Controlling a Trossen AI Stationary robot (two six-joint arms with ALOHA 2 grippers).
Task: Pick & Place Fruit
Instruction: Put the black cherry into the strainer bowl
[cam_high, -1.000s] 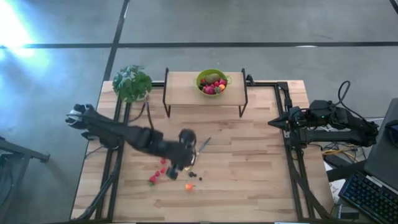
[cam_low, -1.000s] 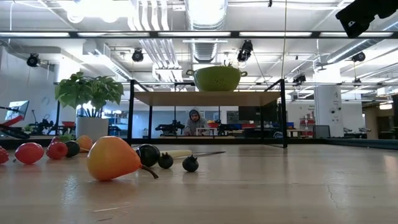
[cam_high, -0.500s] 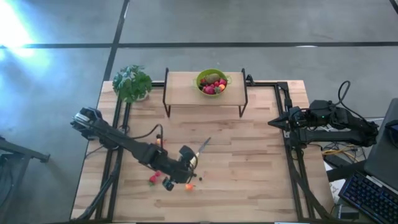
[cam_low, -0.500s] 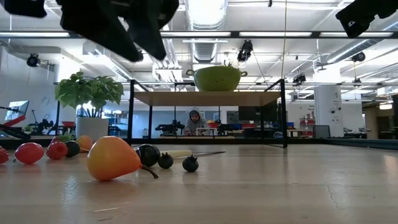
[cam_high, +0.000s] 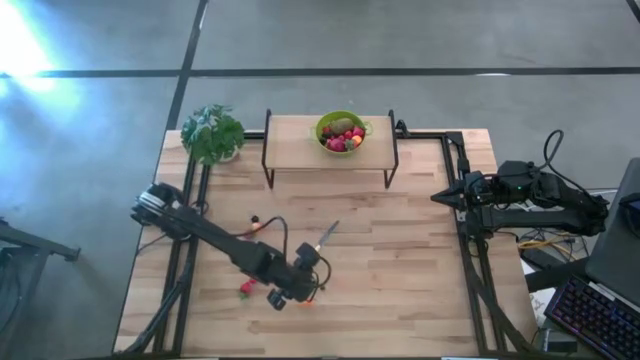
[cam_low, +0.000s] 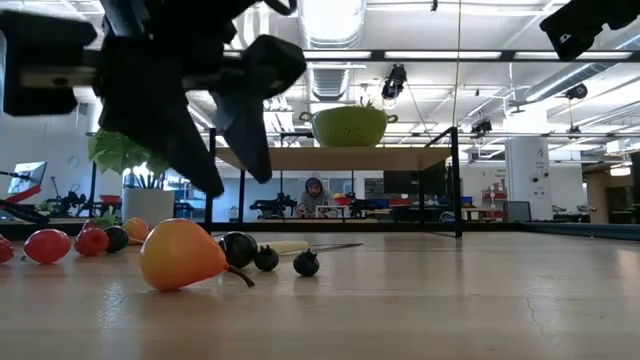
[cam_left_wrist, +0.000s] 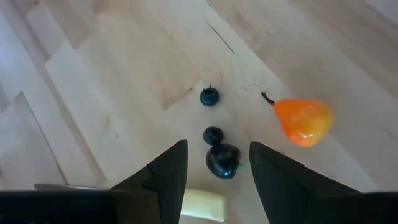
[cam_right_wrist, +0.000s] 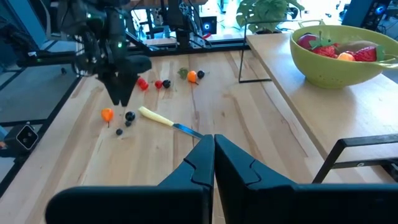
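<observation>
The pale knife handle (cam_left_wrist: 202, 205) is cut off by the edge, behind the left claw (cam_left_wrist: 217, 171).

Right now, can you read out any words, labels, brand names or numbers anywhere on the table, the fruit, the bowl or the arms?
None: no readable text shows in any view.
The green bowl, the knife and the orange pear are unmarked.
Screens in the room behind the table are too small to read.
</observation>
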